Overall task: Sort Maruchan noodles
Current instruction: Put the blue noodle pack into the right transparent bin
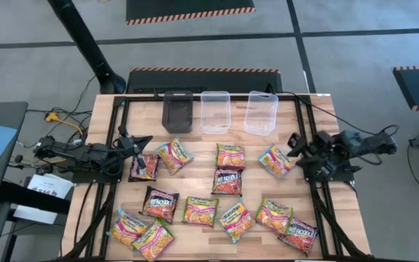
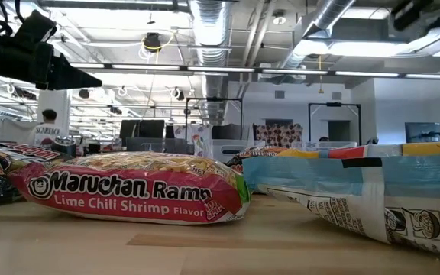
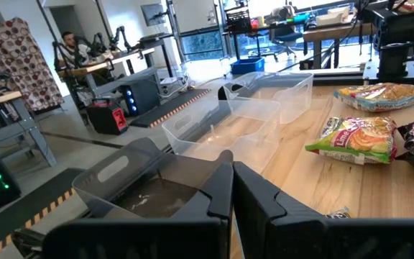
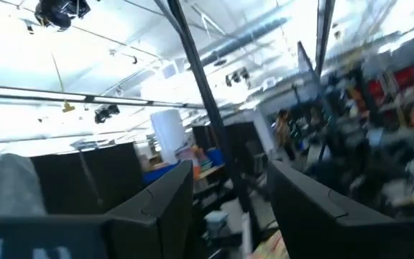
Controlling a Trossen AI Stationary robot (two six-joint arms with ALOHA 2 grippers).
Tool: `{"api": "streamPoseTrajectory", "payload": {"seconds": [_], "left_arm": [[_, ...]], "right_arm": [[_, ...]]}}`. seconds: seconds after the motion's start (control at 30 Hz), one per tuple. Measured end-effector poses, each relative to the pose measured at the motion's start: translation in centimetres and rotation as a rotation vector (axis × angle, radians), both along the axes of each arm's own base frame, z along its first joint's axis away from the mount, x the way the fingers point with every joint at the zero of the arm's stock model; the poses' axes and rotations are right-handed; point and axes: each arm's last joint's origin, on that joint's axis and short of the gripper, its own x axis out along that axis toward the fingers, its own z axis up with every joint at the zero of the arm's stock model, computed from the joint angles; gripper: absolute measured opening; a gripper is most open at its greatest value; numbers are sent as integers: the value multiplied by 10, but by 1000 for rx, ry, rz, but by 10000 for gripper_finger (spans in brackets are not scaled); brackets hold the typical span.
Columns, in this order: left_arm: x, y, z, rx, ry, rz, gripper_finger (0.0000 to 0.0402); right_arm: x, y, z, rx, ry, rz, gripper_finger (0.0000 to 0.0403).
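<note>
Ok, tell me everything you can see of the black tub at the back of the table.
The black tub is a small rectangular container of dark, see-through plastic, standing upright with its open top facing up and no lid on it. It sits at the far edge of the wooden table, leftmost in a row with two clear tubs, beside them but apart. It appears to hold no noodle packet, and nothing touches it but the table.

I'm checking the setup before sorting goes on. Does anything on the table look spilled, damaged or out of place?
Nothing looks spilled or torn. The noodle packets lie scattered at mixed angles across the table, a few overlapping at the near left corner. The black tub and two clear tubs stand in a tidy row, apparently empty.
</note>
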Motion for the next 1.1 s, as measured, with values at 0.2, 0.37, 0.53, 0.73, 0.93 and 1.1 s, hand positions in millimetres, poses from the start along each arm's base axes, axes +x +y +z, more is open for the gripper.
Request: {"api": "streamPoseTrajectory", "payload": {"seconds": [0.2,0.37,0.53,0.73,0.93,1.1], "left_arm": [[0,0,0,0,0,0,0],[0,0,0,0,0,0,0],[0,0,0,0,0,0,0],[0,0,0,0,0,0,0],[0,0,0,0,0,0,0],[0,0,0,0,0,0,0]], "right_arm": [[-2,-3,40,-160,-6,-165,213],[2,-7,61,-215,153,-345,213],[9,-11,72,-226,341,-523,213],[19,-13,83,-188,475,-668,213],[31,-13,82,-120,652,-766,213],[41,-14,75,-11,792,-816,213]]}}
